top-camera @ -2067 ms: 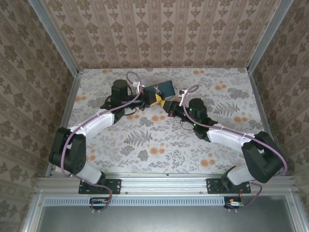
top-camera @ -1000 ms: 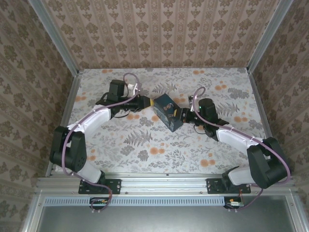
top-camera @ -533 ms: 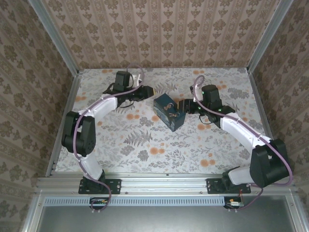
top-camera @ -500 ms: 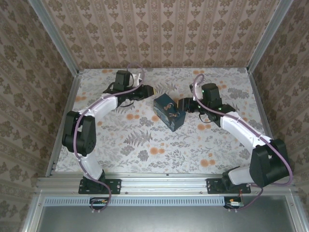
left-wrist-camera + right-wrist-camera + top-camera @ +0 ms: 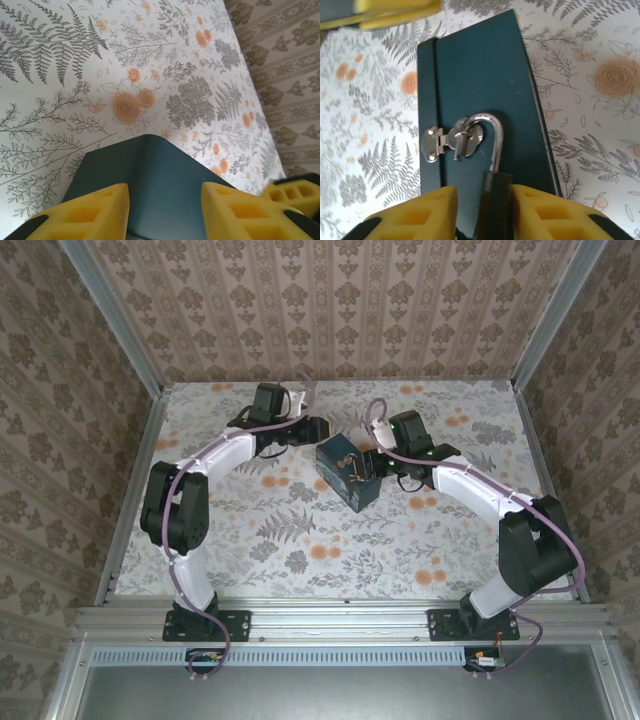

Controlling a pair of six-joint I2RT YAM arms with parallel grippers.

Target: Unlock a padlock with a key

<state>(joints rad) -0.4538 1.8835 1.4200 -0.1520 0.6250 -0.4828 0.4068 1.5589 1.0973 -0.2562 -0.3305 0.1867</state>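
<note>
The left arm (image 5: 220, 452) and right arm (image 5: 465, 483) are extended forward and bent toward each other, the left tool (image 5: 164, 200) parted partway, the right tool (image 5: 484, 192) set narrower.

A surface (image 5: 300, 540) printed with grey ferns and orange flowers, enclosed behind and on both sides by beige damask-patterned walls (image 5: 340, 300), aluminium posts (image 5: 110, 310) at its far corners, a metal rail (image 5: 340, 615) along its near edge.
</note>
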